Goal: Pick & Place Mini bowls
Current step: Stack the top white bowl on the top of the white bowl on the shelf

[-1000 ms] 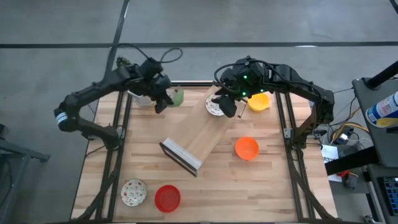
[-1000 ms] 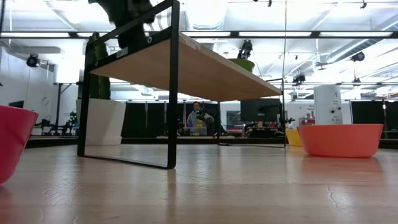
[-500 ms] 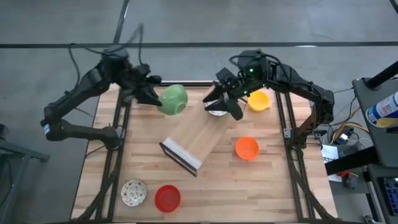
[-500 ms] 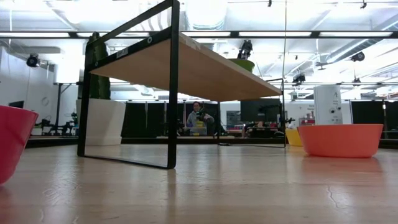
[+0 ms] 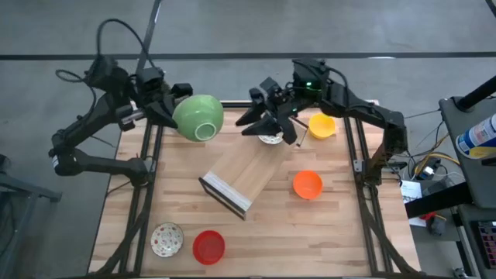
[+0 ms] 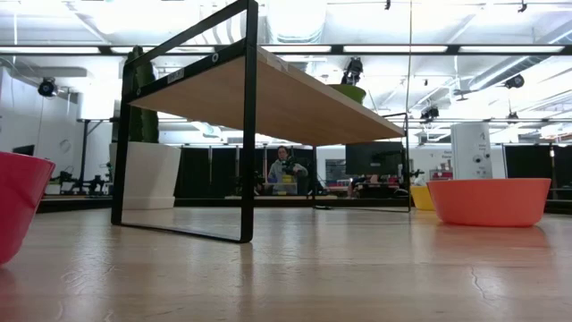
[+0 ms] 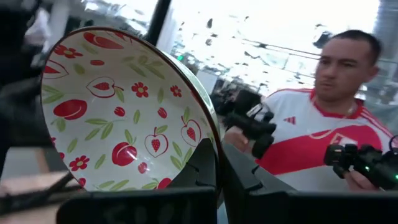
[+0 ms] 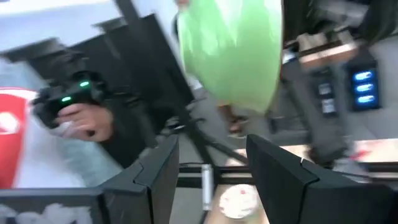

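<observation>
My left gripper (image 5: pixel 175 108) is raised over the table's far left corner, shut on a mini bowl (image 5: pixel 198 118) that is green outside and white inside with red fruit patterns (image 7: pixel 118 118). My right gripper (image 5: pixel 266 124) hovers open above a white patterned bowl (image 5: pixel 270 139), which rests on its base on the wooden shelf; the right wrist view shows the other white patterned bowl far below the open fingers (image 8: pixel 155 174). On the table sit a yellow bowl (image 5: pixel 322 125), an orange bowl (image 5: pixel 308 184), a red bowl (image 5: pixel 208 246) and the other white patterned bowl (image 5: pixel 167 239). My left gripper pinches the green bowl's rim (image 7: pixel 211 144), one finger inside the bowl and one outside. The bowl is lifted clear of the table. It is tipped on its side, with the opening toward my wrist and the green base (image 5: pixel 203 130) showing from above.
A low wooden shelf on a black frame (image 5: pixel 236 182) stands mid-table; in the low view its frame (image 6: pixel 248 125) fills the left. A white pot with a cactus (image 6: pixel 147 174) stands behind. A person holding controllers (image 7: pixel 336 143) stands beyond the near edge.
My left gripper has risen from the table's far left area and drawn back toward the left edge, carrying the green bowl up and tipping it on its side. My right gripper has shifted a little toward the table's left, above the white bowl, which stayed put.
</observation>
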